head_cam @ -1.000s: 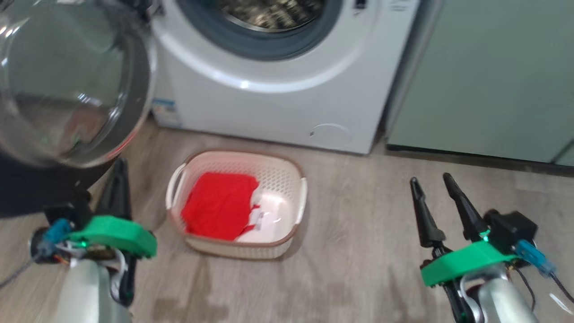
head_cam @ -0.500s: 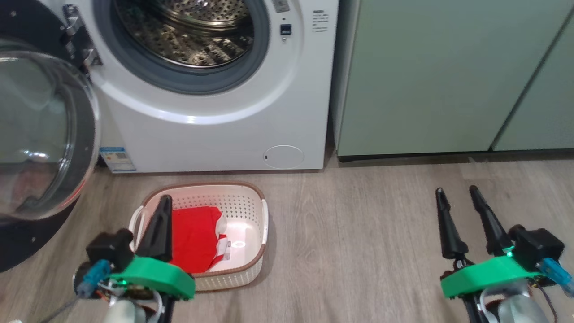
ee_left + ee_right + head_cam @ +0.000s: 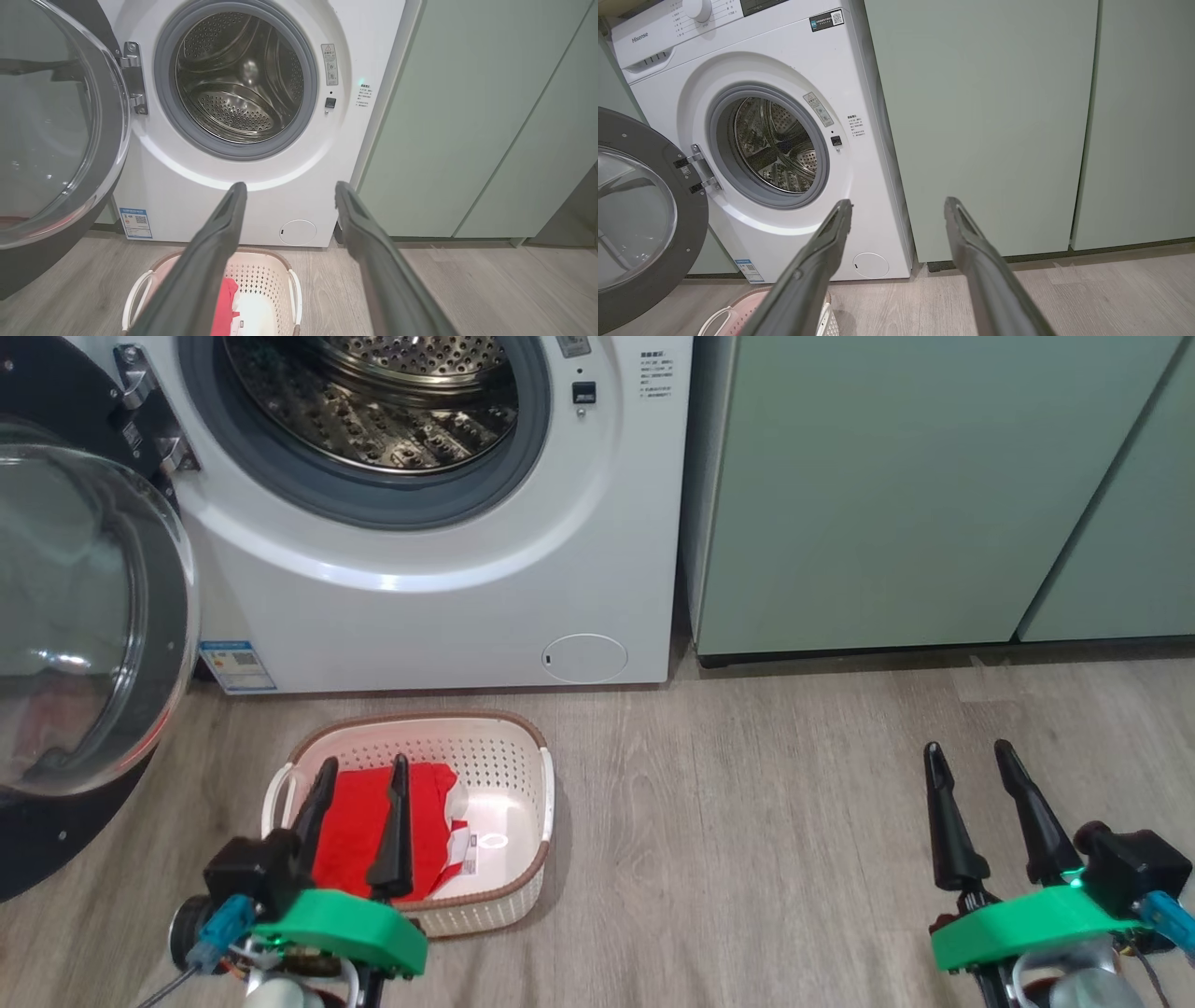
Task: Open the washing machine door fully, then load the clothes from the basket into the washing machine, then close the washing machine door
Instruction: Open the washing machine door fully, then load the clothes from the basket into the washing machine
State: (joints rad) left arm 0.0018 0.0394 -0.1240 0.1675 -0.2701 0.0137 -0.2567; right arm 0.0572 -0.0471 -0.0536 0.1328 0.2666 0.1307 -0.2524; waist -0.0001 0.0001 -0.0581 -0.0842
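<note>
The white washing machine stands with its steel drum exposed. The washing machine door hangs swung wide to the left on its hinge, glass bowl facing outward. On the floor before the machine sits the cream basket, and the red clothes lie in its left half. My left gripper is open and empty, and overlaps the near side of the basket in the head view. The left wrist view has the basket low between its fingers. At the lower right, my right gripper is open over bare floor.
Pale green cabinets adjoin the machine on the right. Wood-look floor stretches from the basket to the right gripper. The open door takes up the space left of the machine.
My left gripper's fingers, shut together before, now stand apart over the basket. The camera has turned, so the whole scene shifted in the head view. The right gripper stays open.
</note>
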